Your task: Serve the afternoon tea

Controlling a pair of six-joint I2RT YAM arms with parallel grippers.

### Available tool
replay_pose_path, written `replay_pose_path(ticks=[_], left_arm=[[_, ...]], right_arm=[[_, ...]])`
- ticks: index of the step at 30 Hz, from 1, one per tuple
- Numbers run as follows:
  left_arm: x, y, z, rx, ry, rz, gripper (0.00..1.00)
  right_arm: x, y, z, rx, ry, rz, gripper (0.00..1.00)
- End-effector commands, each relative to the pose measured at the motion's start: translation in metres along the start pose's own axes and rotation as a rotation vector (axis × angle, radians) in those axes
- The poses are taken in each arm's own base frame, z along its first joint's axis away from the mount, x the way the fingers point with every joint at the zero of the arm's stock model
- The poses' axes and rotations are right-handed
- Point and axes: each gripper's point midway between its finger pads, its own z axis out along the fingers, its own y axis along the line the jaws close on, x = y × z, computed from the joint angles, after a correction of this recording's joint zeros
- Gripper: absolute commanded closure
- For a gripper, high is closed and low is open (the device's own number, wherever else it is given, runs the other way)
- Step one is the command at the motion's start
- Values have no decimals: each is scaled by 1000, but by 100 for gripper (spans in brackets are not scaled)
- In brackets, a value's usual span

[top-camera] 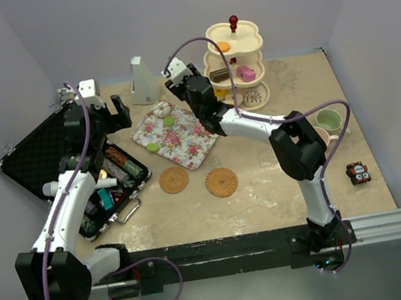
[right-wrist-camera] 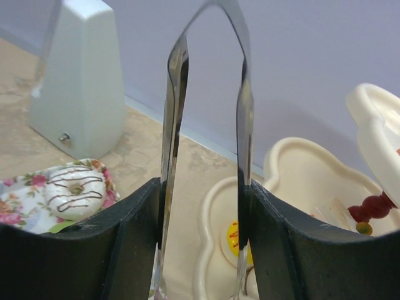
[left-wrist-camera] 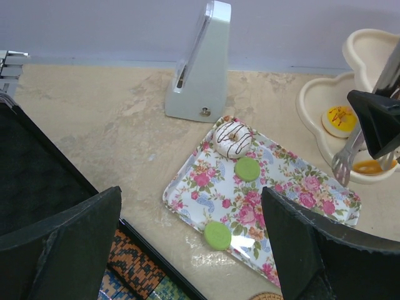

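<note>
The cream three-tier stand (top-camera: 238,59) with its red knob (top-camera: 233,18) stands at the back, with small cakes on its tiers. My right gripper (right-wrist-camera: 203,231) holds metal tongs (right-wrist-camera: 240,112), whose tips (left-wrist-camera: 342,169) hang over the stand's lowest tier (left-wrist-camera: 312,106) beside a yellow cake (left-wrist-camera: 340,120) and an orange piece (left-wrist-camera: 369,166). A floral tray (left-wrist-camera: 206,181) holds a white striped donut (left-wrist-camera: 232,139) and two green discs (left-wrist-camera: 247,169). My left gripper (left-wrist-camera: 190,250) hovers open to the left of the tray, holding nothing.
An open black case (top-camera: 73,171) of tools lies at the left under my left arm. A grey pyramid-shaped object (top-camera: 143,81) stands behind the tray. Two woven coasters (top-camera: 174,180) lie mid-table. A green mug (top-camera: 329,120) sits at the right, a small dark toy (top-camera: 358,173) nearer the front.
</note>
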Motion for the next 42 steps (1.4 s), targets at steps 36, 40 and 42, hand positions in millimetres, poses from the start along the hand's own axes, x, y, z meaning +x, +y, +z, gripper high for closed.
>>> replay_pose_path(ticks=[36, 40, 42], left_arm=[[-17, 8, -2, -40, -63, -8, 1], [-16, 7, -1, -36, -58, -9, 1], [-16, 7, -1, -33, -57, -9, 1]], right_arm=[[-92, 78, 48, -210, -273, 399, 36], [-84, 82, 55, -194, -265, 383, 36], [-80, 86, 57, -196, -257, 376, 37]])
